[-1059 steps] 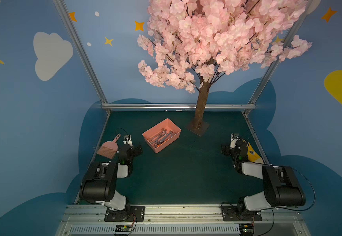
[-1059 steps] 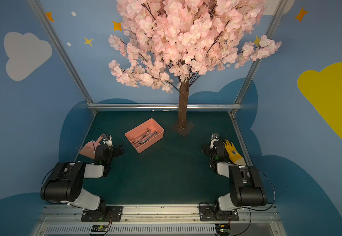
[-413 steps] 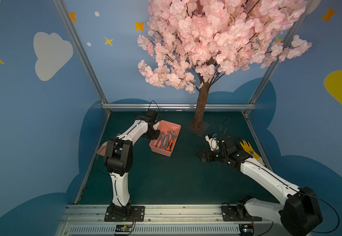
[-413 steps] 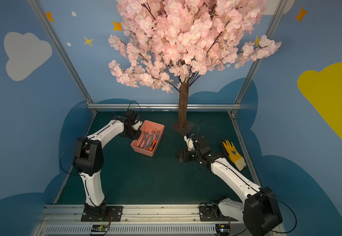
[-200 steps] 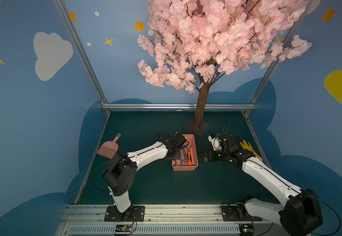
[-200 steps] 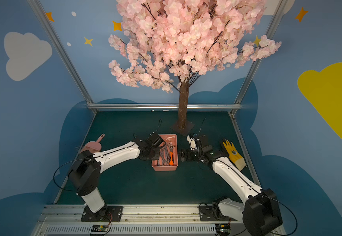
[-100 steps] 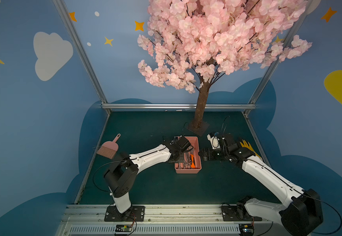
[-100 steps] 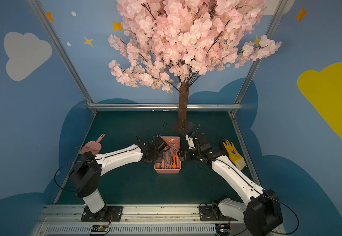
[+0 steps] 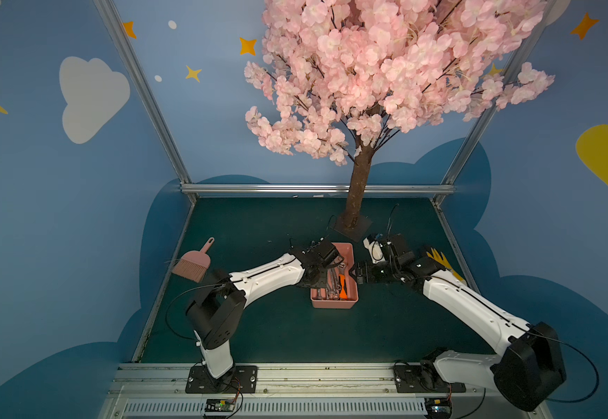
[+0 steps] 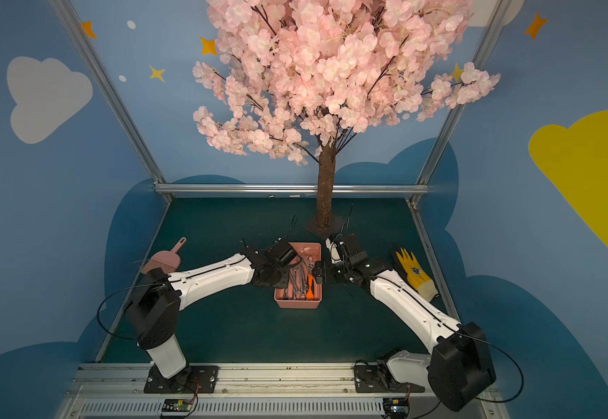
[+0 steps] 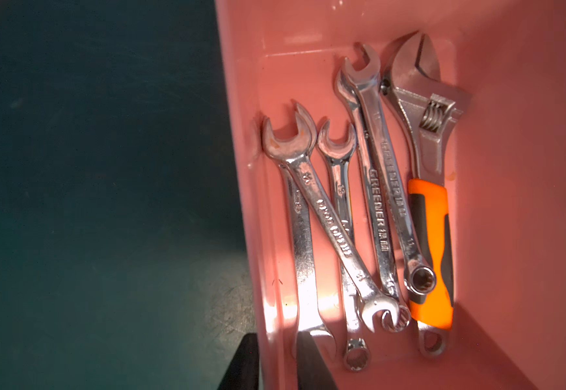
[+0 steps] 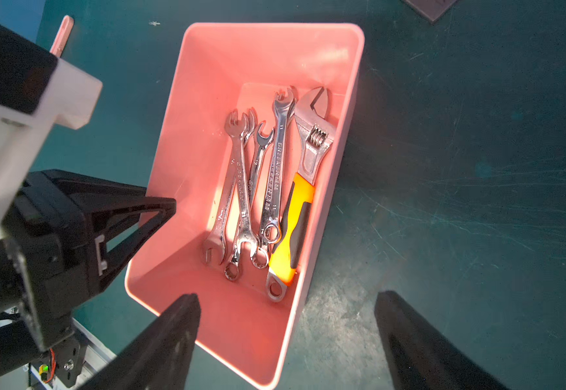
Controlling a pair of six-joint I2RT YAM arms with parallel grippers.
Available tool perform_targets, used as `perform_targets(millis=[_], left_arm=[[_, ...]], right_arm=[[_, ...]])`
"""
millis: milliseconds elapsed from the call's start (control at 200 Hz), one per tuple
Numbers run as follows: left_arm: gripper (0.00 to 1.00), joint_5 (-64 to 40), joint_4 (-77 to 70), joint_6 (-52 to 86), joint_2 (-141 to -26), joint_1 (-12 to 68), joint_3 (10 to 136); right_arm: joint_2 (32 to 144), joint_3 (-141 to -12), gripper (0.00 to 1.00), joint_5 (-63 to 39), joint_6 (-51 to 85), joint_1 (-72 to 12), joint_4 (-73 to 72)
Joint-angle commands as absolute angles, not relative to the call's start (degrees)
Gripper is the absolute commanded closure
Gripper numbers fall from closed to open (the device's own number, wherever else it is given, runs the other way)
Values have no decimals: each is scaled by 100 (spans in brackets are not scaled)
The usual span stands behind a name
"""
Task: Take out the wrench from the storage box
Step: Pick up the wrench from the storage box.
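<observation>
**Location.** The salmon-pink rectangular plastic storage box (image 9: 333,304) stands on the dark green bench (image 9: 280,326), between the two arms. On its floor lie several chrome-steel open-ended wrenches (image 12: 241,189), lengthwise and bunched, two of them crossed. Touching them on one side is a steel adjustable wrench with an orange-and-black rubber handle (image 12: 296,216). All the tools are inside the box and none is lifted.

**End effectors.** The left end effector (image 11: 275,334) sits astride one long wall of the storage box, one finger outside and one inside, jaws narrowly apart. Whether they pinch the wall or merely flank it cannot be told. The right end effector (image 12: 288,295) hovers above the box's rim, jaws wide, holding nothing.

**Hazards, as judged.**
1. One right finger is over the box and its partner is over bare bench beyond the wall. A straight descent would likely strike or straddle the rim.
2. The wrenches overlap, so pulling one could drag or flip a neighbour.
3. Polished flat steel lying on the floor gives little purchase, so a slip on lifting is likely.
4. If the left jaws are not gripping, the light box may slide or rise with the tool.
5. Both end effectors are close together at the box, so contact between them is possible.
</observation>
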State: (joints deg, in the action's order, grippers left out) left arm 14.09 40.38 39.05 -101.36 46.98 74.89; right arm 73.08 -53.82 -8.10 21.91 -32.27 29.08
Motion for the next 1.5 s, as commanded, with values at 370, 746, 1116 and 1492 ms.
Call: perform_targets(millis=[370, 746, 1116, 1492], left_arm=[[37, 939, 3827, 2568, -9202, 4123, 7585], [21, -1003, 2477, 1912, -7962, 2837, 6182], [10, -1844, 1579, 2199, -7792, 2608, 5424], [9, -2105, 1433, 2312, -8058, 2558, 5388]], right_arm=[[7930, -6261, 18, -467, 2237, -3638, 3285], [9524, -7397, 34, 460, 2108, -4332, 3861], [10974, -8240, 48, 771, 1839, -4367, 4223], [11525, -8186, 60, 615, 1812, -4228, 3970]])
